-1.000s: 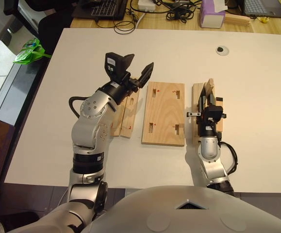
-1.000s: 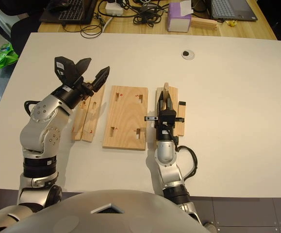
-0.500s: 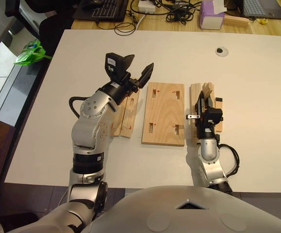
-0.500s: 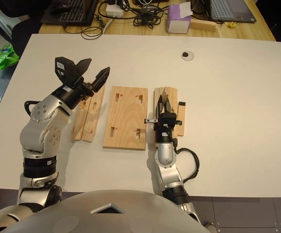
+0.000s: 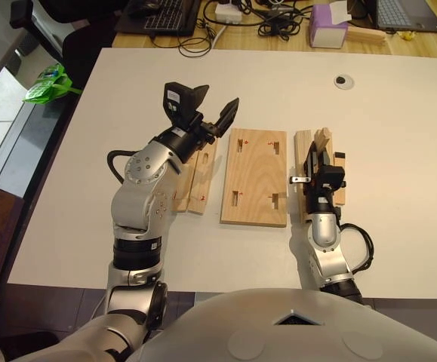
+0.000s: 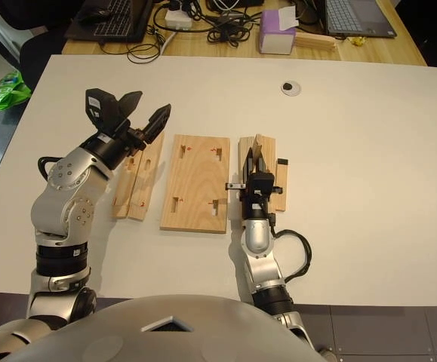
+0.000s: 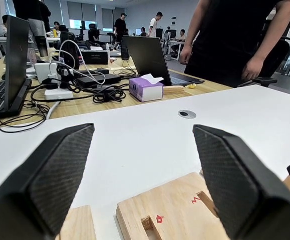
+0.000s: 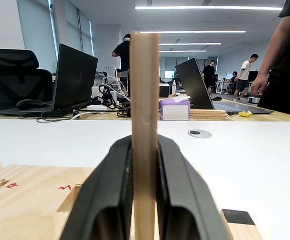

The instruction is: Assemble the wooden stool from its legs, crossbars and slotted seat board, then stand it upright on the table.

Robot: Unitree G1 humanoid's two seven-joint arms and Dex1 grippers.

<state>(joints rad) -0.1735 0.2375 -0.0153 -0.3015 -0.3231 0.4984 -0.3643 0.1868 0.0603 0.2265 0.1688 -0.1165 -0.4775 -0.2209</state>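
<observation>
Left gripper (image 5: 216, 105) hangs wide open over the legs (image 5: 195, 177); right gripper (image 5: 318, 154) fingers (image 8: 112, 185) pinch a crossbar (image 8: 145, 90) beside the board (image 5: 256, 177).

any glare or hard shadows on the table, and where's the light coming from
Left eye view: no glare on the white table, and the seat board casts only a thin, soft shadow. Right wrist view: long ceiling lights overhead, lighting the wooden piece in the right tool evenly.

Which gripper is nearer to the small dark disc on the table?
Right. The right gripper, shut on a wooden piece, lies on the near side of the disc; the left gripper hovers open farther to its left.
</observation>
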